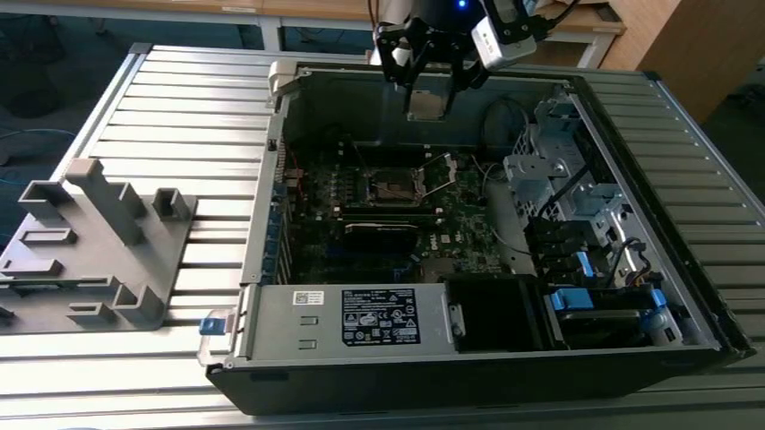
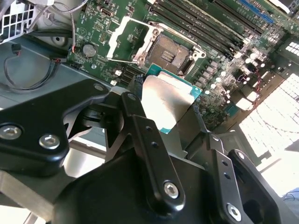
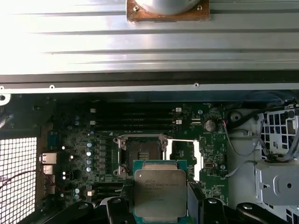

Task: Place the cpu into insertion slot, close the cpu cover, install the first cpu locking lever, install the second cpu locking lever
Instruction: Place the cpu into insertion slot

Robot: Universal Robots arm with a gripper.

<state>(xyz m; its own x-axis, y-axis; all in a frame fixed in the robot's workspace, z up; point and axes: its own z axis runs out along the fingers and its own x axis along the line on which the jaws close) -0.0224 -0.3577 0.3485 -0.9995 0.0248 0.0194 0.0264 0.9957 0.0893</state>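
Jaws clamp the chip (image 1: 428, 105) between them, so the gripper (image 1: 428, 90) is gripping it. In the exterior view it hangs over the open computer case (image 1: 669, 224), well above the board and toward the far wall from the socket (image 1: 392, 186). The cover (image 1: 442, 170) stands swung open just beside the socket, on the exterior view's right.

In the second wrist view the chip (image 2: 168, 100) shows its metal top between the black fingers (image 2: 140, 126). Beyond it the socket (image 2: 170, 51) lies bare, with the cover (image 2: 117, 39) lifted aside.

In the first wrist view the chip (image 3: 160, 191) sits near the socket (image 3: 141, 151) but not over it, and the cover (image 3: 200, 158) lies open alongside.

The grip is on thin edges only, so I judge the chip could slip or tilt. If it came down askew or turned the wrong way, it would likely bend the socket's fine contacts. A finger might also catch the raised cover.

Count: one chip, one socket, one cover, one gripper with two fingers. The locking levers are too thin to pick out surely.
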